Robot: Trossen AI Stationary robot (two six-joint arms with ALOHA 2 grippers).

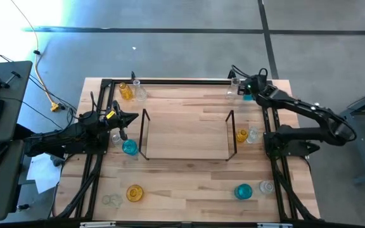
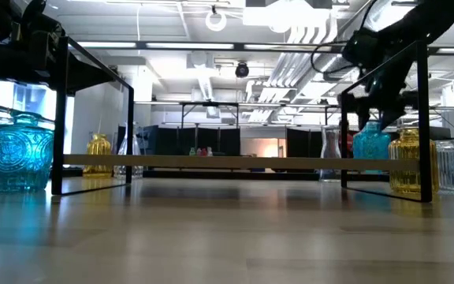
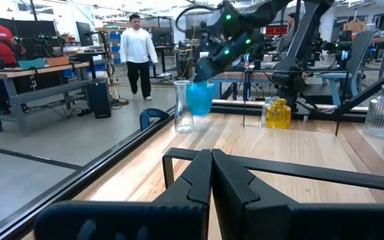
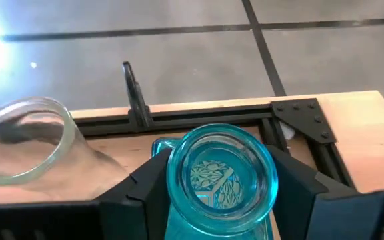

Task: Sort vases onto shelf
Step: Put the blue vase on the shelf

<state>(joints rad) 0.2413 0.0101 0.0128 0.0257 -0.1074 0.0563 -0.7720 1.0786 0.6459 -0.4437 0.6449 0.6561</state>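
1. So far, the shelf (image 1: 185, 136) in the middle of the surface (image 1: 189, 183) looked bare, with no vase standing between its two black wire ends. It seemed the sorting had hardly started.

2. Vases stood in little groups all around it. A yellow vase (image 1: 126, 92) and a clear one were at the far left corner. A blue vase (image 1: 130, 147) stood just beside the shelf's left end. A yellow vase (image 1: 241, 135) and a clear one stood just beside its right end.

3. Near the front edge, another yellow vase (image 1: 134, 192) stood next to a clear one on the left, and a blue vase (image 1: 243, 190) stood next to a clear one on the right.

4. The right end effector (image 4: 222, 193) was at the far right corner. Its fingers sat on both sides of a blue vase (image 4: 220, 177), pinching it just under the rim. A clear vase (image 4: 29, 143) stood close beside it.

5. The left end effector (image 3: 211, 175) waited near the shelf's left end with its fingers pressed together, holding nothing.

6. Almost everything was left to do, I think. That blue vase looked like the first one to go on the shelf.
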